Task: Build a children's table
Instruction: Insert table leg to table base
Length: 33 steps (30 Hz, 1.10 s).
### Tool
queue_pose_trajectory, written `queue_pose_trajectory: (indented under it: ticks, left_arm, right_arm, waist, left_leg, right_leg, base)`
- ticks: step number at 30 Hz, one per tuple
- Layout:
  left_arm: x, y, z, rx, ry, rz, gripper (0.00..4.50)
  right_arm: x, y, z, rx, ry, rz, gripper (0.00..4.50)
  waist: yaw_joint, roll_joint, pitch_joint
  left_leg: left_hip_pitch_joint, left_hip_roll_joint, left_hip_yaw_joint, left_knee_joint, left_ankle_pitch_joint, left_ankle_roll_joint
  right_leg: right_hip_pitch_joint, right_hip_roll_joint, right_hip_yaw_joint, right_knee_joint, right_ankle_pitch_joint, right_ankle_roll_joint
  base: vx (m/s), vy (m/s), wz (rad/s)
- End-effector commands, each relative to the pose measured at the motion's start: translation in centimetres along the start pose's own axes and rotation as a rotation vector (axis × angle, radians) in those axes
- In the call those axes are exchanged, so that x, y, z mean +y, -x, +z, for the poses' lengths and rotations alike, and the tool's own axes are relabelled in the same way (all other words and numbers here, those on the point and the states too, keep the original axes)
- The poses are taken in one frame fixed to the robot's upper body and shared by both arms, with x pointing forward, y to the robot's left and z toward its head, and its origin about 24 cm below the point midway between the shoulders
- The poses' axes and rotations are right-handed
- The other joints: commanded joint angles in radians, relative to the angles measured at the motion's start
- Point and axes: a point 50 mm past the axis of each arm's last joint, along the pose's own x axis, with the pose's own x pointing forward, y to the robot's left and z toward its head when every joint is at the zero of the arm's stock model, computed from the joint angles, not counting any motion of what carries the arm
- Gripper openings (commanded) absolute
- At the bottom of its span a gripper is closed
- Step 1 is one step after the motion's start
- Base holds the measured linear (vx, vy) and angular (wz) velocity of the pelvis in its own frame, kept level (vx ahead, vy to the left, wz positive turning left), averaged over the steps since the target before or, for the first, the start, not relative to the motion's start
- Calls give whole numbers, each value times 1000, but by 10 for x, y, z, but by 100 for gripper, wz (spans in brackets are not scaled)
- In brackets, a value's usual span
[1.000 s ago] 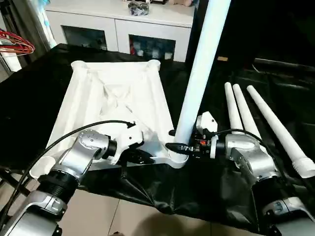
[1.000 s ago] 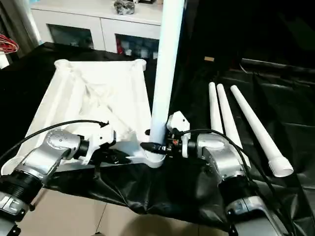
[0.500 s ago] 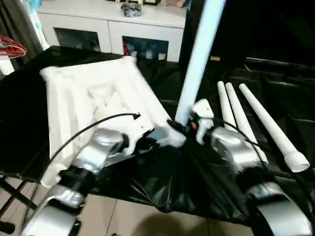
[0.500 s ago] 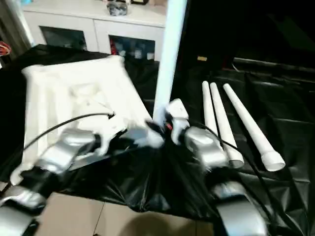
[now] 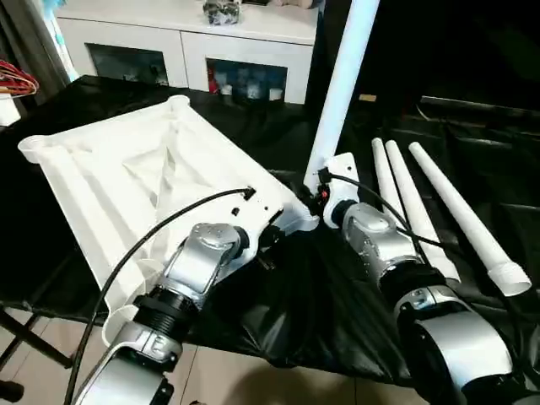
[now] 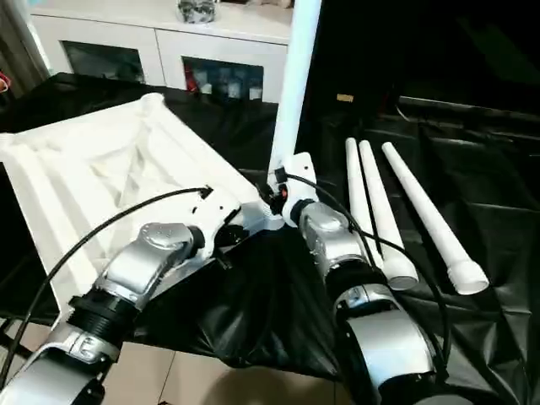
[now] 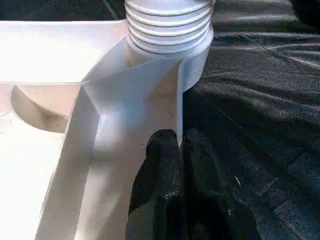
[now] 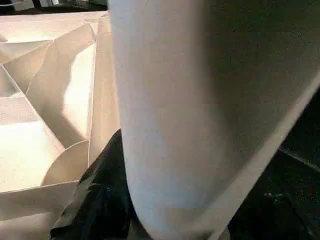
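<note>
So the tabletop (image 5: 143, 181) is lying ribs-up on the black-draped table (image 5: 76, 110), turned at an angle, with one corner pointing toward the robot. It looks like thin moulded plastic — light, fairly stiff thanks to the ribs, probably slick on that cloth, so I'd expect it to skid if pushed sideways.

The left gripper (image 7: 172, 145) has its black fingers pinched tight on the thin rim wall right by the near corner socket (image 7: 192, 55). Honestly the best place to grab it: the wall there is thin enough to pinch and braced by the socket.

Next over, one leg (image 5: 342, 93) stands upright in that socket, its ribbed end seated in the collar. The right gripper (image 6: 277, 196) sits low on it, fingers about halfway apart and wrapped around the tube. The tube is smooth and round, so I'd guess it twists easily in the grip — holding low near the joint keeps it from levering.

Further right, three spare legs (image 5: 430, 207) lie side by side on the cloth, well apart from the tabletop.
</note>
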Motion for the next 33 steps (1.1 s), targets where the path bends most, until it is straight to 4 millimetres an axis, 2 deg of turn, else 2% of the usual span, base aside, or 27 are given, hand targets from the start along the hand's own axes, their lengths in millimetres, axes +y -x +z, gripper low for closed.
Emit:
queue_pose_trajectory:
  ticks: [1, 3, 4, 6, 7, 9, 10, 11, 12, 14, 15, 23, 24, 25, 26, 27, 28, 30, 32, 33]
  left_arm:
    - [-7, 5, 46, -188, -61, -8, 0]
    - [-7, 5, 46, -184, -64, -10, 0]
    - [-7, 5, 46, -183, -64, -10, 0]
    - [-7, 6, 46, -182, -68, -18, 0]
    - [-7, 6, 46, -182, -69, -20, 0]
    - [-8, 6, 45, -183, -75, -38, 0]
    - [-8, 6, 46, -185, -76, -45, 0]
    - [-8, 6, 46, -185, -82, -52, 0]
    - [-7, 6, 46, -187, -85, -56, 0]
    - [-6, 7, 47, -191, -98, -65, 0]
    - [-6, 7, 48, -192, -101, -67, 0]
    - [-5, 13, 45, -203, -128, -126, 0]
    - [-6, 17, 42, -205, -142, -180, 0]
    - [-6, 18, 41, -205, -144, -193, 0]
    - [-7, 20, 39, -202, -157, -214, 0]
    - [-7, 21, 39, -203, -168, -226, 0]
    - [-7, 23, 36, -204, -191, -257, 0]
    - [-7, 25, 32, -195, -204, -286, 0]
    - [-7, 26, 28, -188, -209, -317, 0]
    - [-7, 27, 27, -184, -208, -328, 0]
  right_arm:
    - [22, 6, -55, 223, -59, 58, 191]
    - [22, 5, -54, 214, -66, 69, 191]
    - [22, 5, -54, 213, -66, 69, 226]
    - [21, 5, -50, 198, -73, 66, 226]
    - [20, 5, -50, 196, -73, 64, 226]
    - [17, 3, -44, 175, -73, 55, 267]
    - [16, 3, -42, 170, -73, 55, 267]
    - [15, 3, -40, 162, -71, 59, 280]
    - [14, 3, -38, 154, -63, 63, 295]
    - [13, 2, -33, 138, -57, 78, 312]
    - [13, 2, -32, 134, -58, 83, 315]
    - [11, 2, -20, 83, -31, 141, 395]
    - [7, 5, -13, 51, -2, 198, 405]
    - [6, 7, -12, 44, 4, 213, 405]
    - [4, 9, -10, 33, 19, 242, 405]
    - [3, 10, -10, 31, 26, 257, 405]
    - [1, 14, -9, 28, 43, 290, 405]
    - [-2, 18, -9, 29, 70, 326, 405]
    - [-5, 23, -10, 37, 98, 365, 405]
    - [-6, 25, -11, 40, 108, 382, 405]
  waist:
    - [6, 8, -56]
    - [5, 5, -56]
    - [5, 7, -56]
    - [2, 13, -55]
    - [2, 11, -55]
    - [-1, 20, -55]
    - [0, 23, -56]
    - [1, 26, -58]
    - [0, 23, -58]
    - [1, 30, -59]
    - [0, 28, -58]
    - [0, 32, -62]
    - [2, 37, -64]
    - [4, 33, -68]
    - [5, 33, -72]
    - [10, 32, -76]
    - [13, 31, -75]
    - [18, 34, -73]
    - [26, 34, -70]
    - [29, 34, -70]
  left_leg:
    - [8, 42, -13, -75, -220, 13]
    - [8, 41, -12, -75, -227, 14]
    - [9, 41, -12, -74, -228, 14]
    - [9, 42, -12, -75, -240, 10]
    - [9, 42, -13, -76, -244, 9]
    - [11, 42, -13, -76, -258, 5]
    - [11, 43, -14, -75, -257, 3]
    - [9, 42, -14, -74, -242, 4]
    - [8, 42, -13, -73, -232, 9]
    - [7, 39, -11, -70, -203, 22]
    - [5, 39, -11, -70, -196, 28]
    - [3, 41, -10, -65, -151, 50]
    - [2, 41, -11, -63, -136, 55]
    - [-1, 41, -10, -58, -105, 69]
    - [-2, 40, -10, -55, -81, 79]
    - [-4, 40, -9, -49, -29, 107]
    - [-6, 38, -9, -45, -9, 133]
    - [-4, 41, -8, -46, -27, 145]
    - [-3, 44, -7, -47, -52, 135]
    - [-1, 46, -7, -49, -67, 118]
  right_leg:
    - [39, -88, 52, -84, -160, -211]
    - [39, -88, 53, -86, -161, -211]
    - [39, -88, 53, -86, -161, -212]
    - [37, -87, 54, -87, -156, -215]
    - [38, -87, 53, -86, -153, -218]
    - [37, -85, 54, -88, -149, -225]
    - [38, -86, 54, -86, -143, -228]
    - [41, -86, 54, -82, -117, -233]
    - [41, -85, 54, -82, -101, -236]
    - [44, -85, 54, -79, -61, -248]
    - [46, -85, 53, -79, -55, -250]
    - [48, -85, 51, -71, 16, -274]
    - [49, -85, 51, -66, 36, -279]
    - [54, -86, 52, -60, 85, -281]
    - [54, -84, 52, -56, 124, -286]
    - [51, -82, 51, -46, 206, -298]
    - [49, -80, 49, -44, 244, -303]
    - [46, -82, 47, -46, 219, -306]
    - [45, -83, 48, -49, 175, -302]
    - [44, -82, 48, -49, 149, -300]
  base:
    - [0, 0, 0]
    - [0, 0, 0]
    - [0, 0, 0]
    - [0, 0, 0]
    - [0, 0, 0]
    - [0, 0, 0]
    - [0, 0, 0]
    - [0, 0, 0]
    - [0, 0, 0]
    - [0, 0, 0]
    - [0, 0, 0]
    - [0, 0, 0]
    - [0, 0, 0]
    - [0, 0, 0]
    - [0, 0, 0]
    - [0, 0, 0]
    - [0, 0, 0]
    - [0, 0, 0]
    - [0, 0, 0]
    - [0, 0, 0]
